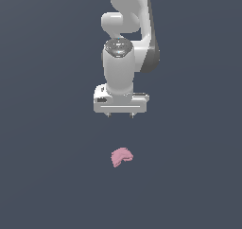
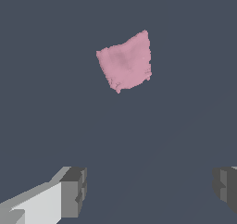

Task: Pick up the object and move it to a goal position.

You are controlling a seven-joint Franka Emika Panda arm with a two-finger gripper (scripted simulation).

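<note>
The object (image 1: 122, 156) is a small matte pink lumpy piece lying on the dark grey floor. It has a rounded top and a notch on its near side. My gripper (image 1: 120, 115) hangs above and behind it, pointing down, with its short fingertips spread wide and nothing between them. In the wrist view the pink object (image 2: 125, 62) lies ahead of the gripper (image 2: 150, 190), well clear of both fingertips (image 2: 74, 190). The fingers stand far apart, wider than the object.
The dark grey floor (image 1: 47, 176) is flat and plain all around the object. The white arm (image 1: 127, 29) rises behind the gripper toward the top of the exterior view.
</note>
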